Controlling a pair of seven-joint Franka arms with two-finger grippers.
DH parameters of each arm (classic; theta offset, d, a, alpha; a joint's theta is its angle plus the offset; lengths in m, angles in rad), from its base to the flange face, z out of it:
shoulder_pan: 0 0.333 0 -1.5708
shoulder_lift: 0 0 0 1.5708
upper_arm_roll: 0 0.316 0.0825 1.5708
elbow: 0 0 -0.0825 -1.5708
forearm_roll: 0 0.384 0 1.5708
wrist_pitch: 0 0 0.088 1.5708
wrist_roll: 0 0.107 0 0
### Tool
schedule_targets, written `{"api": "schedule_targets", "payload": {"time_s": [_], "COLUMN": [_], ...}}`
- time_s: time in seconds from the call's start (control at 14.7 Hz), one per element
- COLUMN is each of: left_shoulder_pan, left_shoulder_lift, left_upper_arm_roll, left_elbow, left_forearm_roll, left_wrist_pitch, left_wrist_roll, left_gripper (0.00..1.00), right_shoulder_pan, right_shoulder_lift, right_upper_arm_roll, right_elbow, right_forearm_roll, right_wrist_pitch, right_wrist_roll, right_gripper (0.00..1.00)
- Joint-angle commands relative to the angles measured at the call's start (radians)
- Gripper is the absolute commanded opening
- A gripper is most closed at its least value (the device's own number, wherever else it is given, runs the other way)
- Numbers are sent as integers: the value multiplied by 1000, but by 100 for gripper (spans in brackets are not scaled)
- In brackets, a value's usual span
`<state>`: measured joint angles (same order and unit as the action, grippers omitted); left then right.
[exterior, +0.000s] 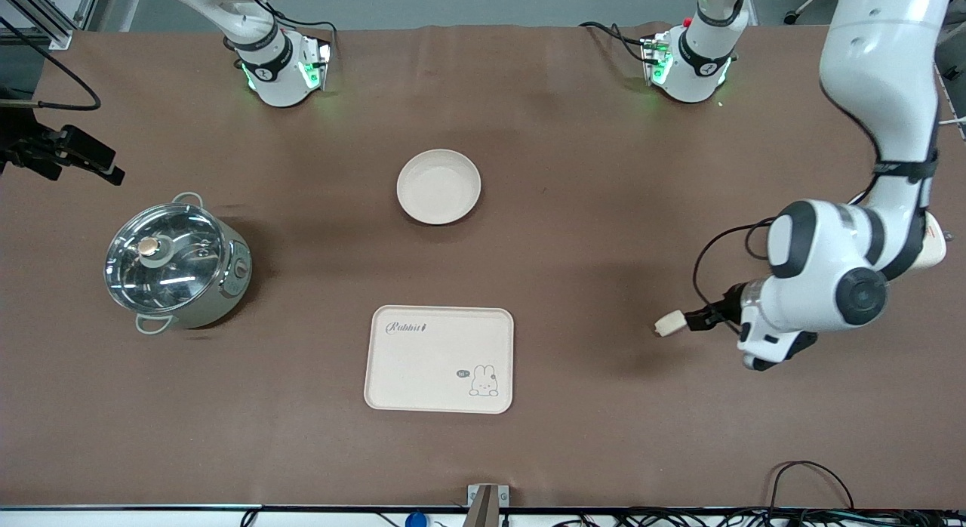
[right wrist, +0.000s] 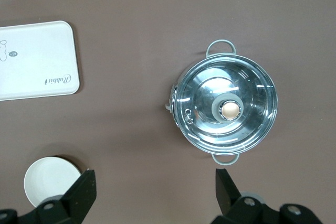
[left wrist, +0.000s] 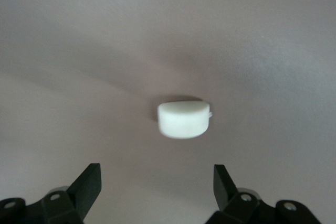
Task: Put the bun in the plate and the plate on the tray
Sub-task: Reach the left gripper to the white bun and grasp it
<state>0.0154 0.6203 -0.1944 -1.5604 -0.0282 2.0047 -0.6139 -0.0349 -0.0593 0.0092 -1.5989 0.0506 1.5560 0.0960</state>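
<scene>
The bun (exterior: 668, 325) is a small cream cylinder lying on the brown table toward the left arm's end. My left gripper (exterior: 690, 318) is above the table near it, open and empty. In the left wrist view the bun (left wrist: 184, 120) lies just ahead of the spread fingertips of the gripper (left wrist: 156, 174), not between them. The empty round plate (exterior: 438, 186) sits mid-table, farther from the front camera than the Rabbit tray (exterior: 438, 359), which is empty too. My right gripper (right wrist: 156, 179) is open and empty, high over the table; it is at the left edge of the front view.
A steel pot with a glass lid (exterior: 175, 261) stands toward the right arm's end of the table. It shows in the right wrist view (right wrist: 226, 109) together with the tray (right wrist: 37, 61) and the plate (right wrist: 50, 182). Cables hang by the left arm's wrist (exterior: 717, 263).
</scene>
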Motion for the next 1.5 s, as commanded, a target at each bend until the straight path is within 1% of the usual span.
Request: {"api": "schedule_targets", "payload": {"time_s": [0.0, 0.2, 0.27, 0.41, 0.54, 0.68, 0.75, 0.82, 0.95, 1.02, 1.16, 1.29, 1.43], "left_shoulder_pan": [-11, -12, -12, -14, -14, -14, -14, -20, -47, -64, -94, -124, -190], "left_shoulder_lift": [62, 113, 122, 130, 141, 142, 141, 136, 102, 86, 53, 39, 39], "left_upper_arm_roll": [0, 0, 0, 0, 0, 0, -2, -2, -11, -25, -71, -144, -181], "left_elbow": [14, 13, 14, 14, 13, 13, 13, 13, 13, 19, 22, 19, 20], "left_forearm_roll": [-16, -16, -16, -16, -16, -16, -16, -16, -16, -16, -15, -12, -6], "left_wrist_pitch": [84, 132, 137, 138, 138, 138, 137, 131, 94, 68, 46, 43, 43], "left_wrist_roll": [-73, -73, -75, -75, -73, -75, -75, -76, -96, -139, -235, -350, -491], "left_gripper": [90, 80, 74, 56, 33, 15, 7, 2, 0, 0, 0, 0, 0], "right_shoulder_pan": [-10, -11, -11, -10, -10, -10, -10, -10, -8, -3, 10, 10, 7], "right_shoulder_lift": [-1, 1, 1, 1, 1, 1, 1, 1, -1, 1, 1, -1, -1], "right_upper_arm_roll": [12, 12, 12, 12, 12, 12, 12, 12, 15, 18, 17, 17, 14], "right_elbow": [4, 2, -1, -1, -1, -1, -1, -1, -1, 0, 0, 2, 2], "right_forearm_roll": [-11, -11, -11, -9, -9, -9, -9, -9, -9, -9, -9, -9, -5], "right_wrist_pitch": [-8, -11, -13, -17, -17, -17, -17, -19, -17, -16, -17, -31, -39], "right_wrist_roll": [-7, -7, -7, -7, -7, -7, -7, -7, -7, -7, -4, -5, -4], "right_gripper": [100, 100, 100, 100, 100, 100, 100, 100, 100, 100, 100, 100, 100]}}
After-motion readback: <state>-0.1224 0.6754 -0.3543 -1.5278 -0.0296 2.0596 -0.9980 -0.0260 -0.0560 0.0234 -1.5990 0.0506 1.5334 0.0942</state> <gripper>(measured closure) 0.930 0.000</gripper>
